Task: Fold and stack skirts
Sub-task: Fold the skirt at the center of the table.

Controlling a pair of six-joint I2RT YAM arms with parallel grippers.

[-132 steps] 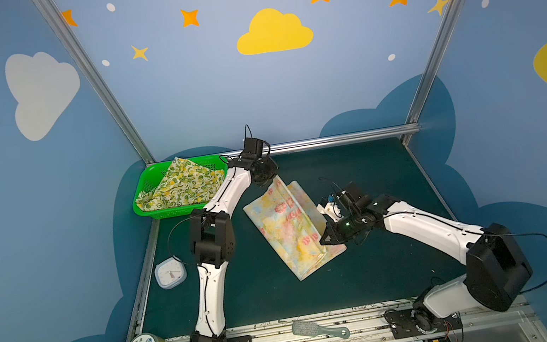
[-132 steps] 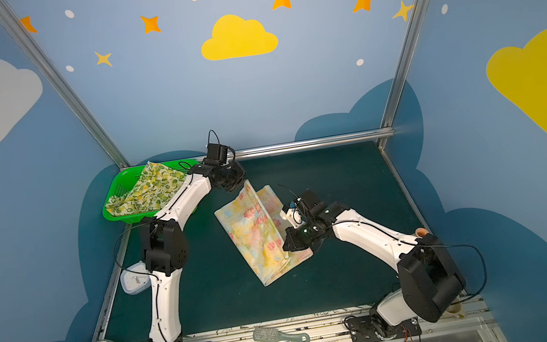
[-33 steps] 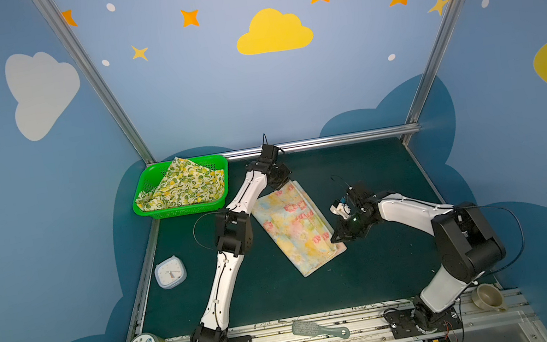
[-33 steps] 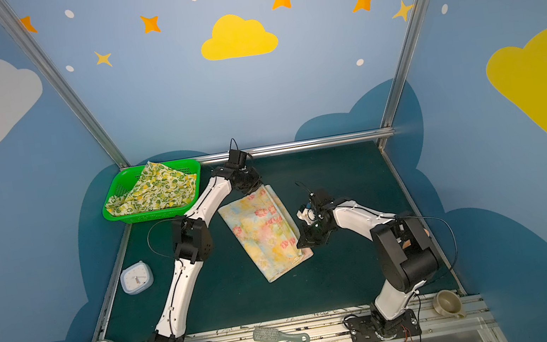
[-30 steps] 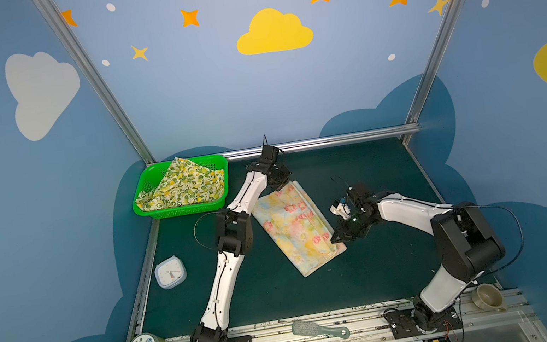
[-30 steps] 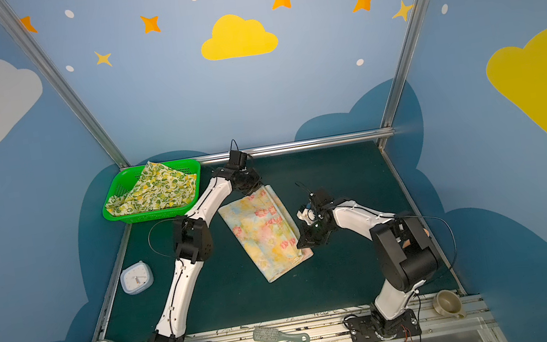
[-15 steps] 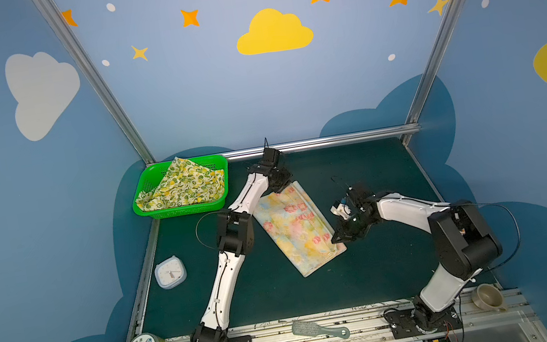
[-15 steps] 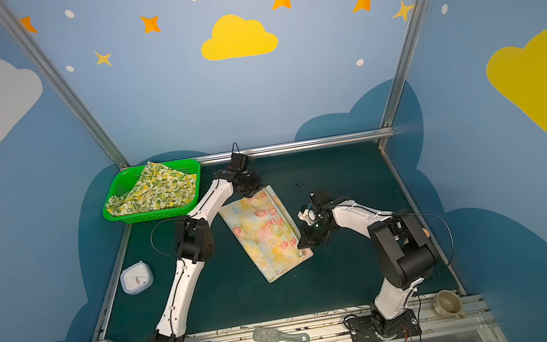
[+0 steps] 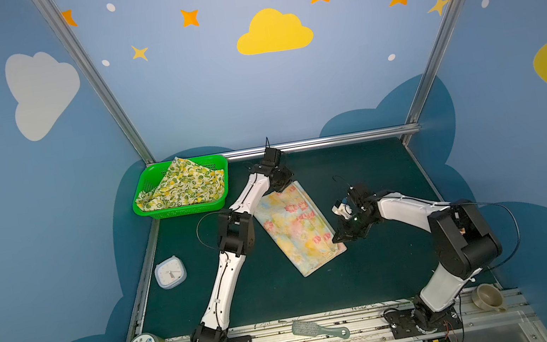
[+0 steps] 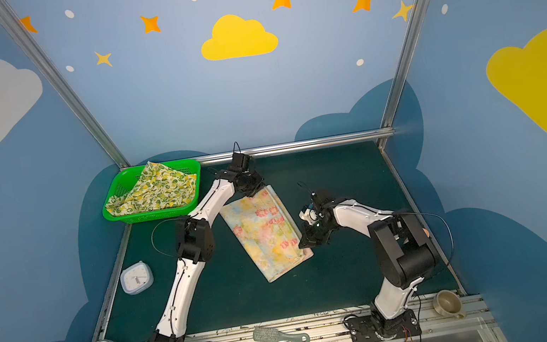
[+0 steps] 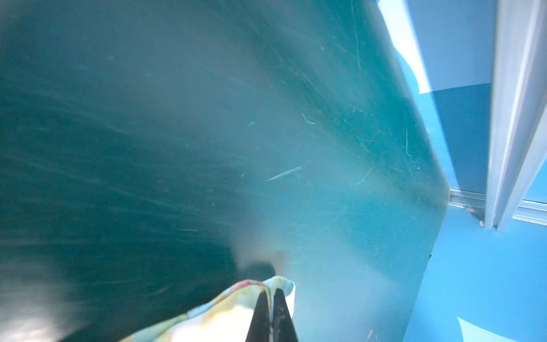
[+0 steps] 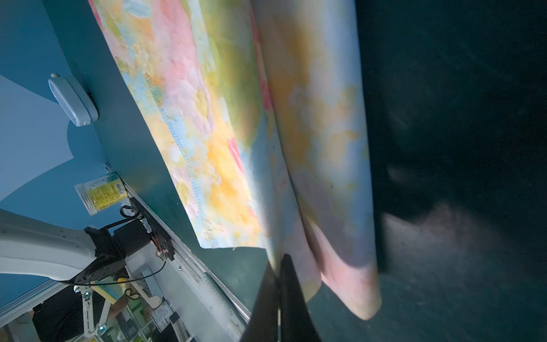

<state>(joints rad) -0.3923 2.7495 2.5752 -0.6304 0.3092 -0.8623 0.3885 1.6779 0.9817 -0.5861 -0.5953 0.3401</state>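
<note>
Skirts sit well apart on my screens. The pastel skirt (image 9: 296, 229) lies on the bench (image 9: 374, 275) folded into a long slanted strip, yellow and pale blue with pink flowers, with a stitched hem showing at its near end. The lemon skirt (image 9: 182, 188) — cream with yellow lemons and green leaves — is rumpled inside the green basket (image 9: 182, 212) at the far left corner. I see the left tool (image 9: 287, 184) pinched tight on the pastel skirt's far corner, and the right tool (image 9: 337, 240) clamped on its near right edge — a loose fold curls there.
</note>
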